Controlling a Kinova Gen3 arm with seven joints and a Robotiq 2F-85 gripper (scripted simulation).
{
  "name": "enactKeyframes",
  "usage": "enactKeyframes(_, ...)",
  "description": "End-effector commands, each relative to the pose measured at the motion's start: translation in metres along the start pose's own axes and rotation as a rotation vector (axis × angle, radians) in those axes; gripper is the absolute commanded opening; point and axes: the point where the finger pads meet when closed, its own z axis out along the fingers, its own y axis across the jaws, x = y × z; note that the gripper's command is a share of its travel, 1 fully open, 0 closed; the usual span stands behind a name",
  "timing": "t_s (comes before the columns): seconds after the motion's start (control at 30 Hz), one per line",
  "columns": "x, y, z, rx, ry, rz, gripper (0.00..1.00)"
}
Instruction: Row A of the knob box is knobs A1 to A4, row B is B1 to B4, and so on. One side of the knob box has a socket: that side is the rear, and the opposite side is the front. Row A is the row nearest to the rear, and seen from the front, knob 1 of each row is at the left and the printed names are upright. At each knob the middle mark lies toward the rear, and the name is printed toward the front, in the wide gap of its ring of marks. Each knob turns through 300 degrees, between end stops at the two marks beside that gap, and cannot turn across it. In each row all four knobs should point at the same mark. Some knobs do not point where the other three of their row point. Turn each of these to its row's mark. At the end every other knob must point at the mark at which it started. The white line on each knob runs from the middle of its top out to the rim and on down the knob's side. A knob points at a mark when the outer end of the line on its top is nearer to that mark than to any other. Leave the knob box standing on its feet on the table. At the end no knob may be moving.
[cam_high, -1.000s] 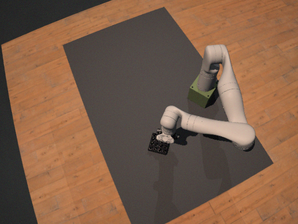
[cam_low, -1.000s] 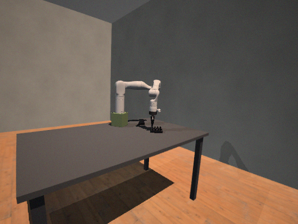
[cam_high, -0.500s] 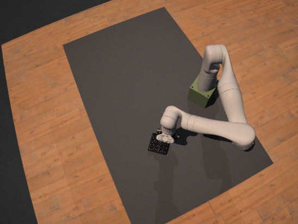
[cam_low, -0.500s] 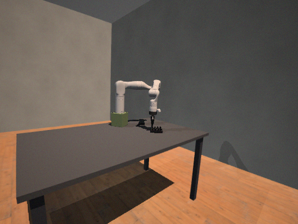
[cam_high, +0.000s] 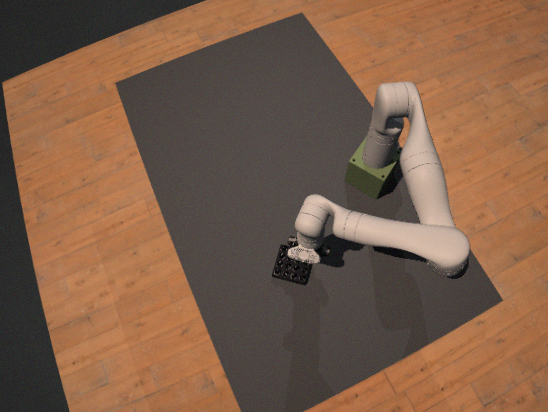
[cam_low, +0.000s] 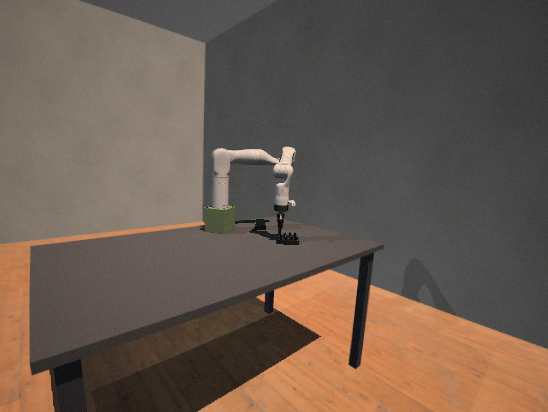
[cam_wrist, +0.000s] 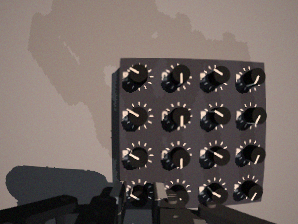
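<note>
The knob box (cam_high: 292, 281) (cam_low: 288, 242) (cam_wrist: 156, 95) stands on the table, its knobs up. In the wrist view the printed names lie left of the knobs. The lines in the leftmost column and third column point up-left. In the second column, the upper three lines point down; the bottom knob (cam_wrist: 177, 196) is partly hidden by a finger, its line unclear. In the rightmost column they point down-left. My gripper (cam_low: 280, 235) (cam_wrist: 139, 195) is slightly open, its fingertips on either side of the bottom-left knob; contact cannot be told. The arm hides part of the box in the top view.
The dark table (cam_high: 200, 150) (cam_low: 165, 280) carries the green base block (cam_high: 367, 177) (cam_low: 220, 220) of the arm. Neighbouring knobs stand close to the fingers. The arm's forearm (cam_high: 385, 232) reaches in from the base side, and its shadows fall across the table.
</note>
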Motion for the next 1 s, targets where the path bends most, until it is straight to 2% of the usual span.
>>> enactKeyframes(0.0, 0.001, 0.0, -0.001, 0.0, 0.002, 0.0, 0.19)
enactKeyframes(0.6, 0.0, 0.0, -0.036, 0.0, 0.002, 0.0, 0.19)
enactKeyframes(0.97, 0.0, 0.0, -0.038, 0.0, 0.002, 0.0, 0.19)
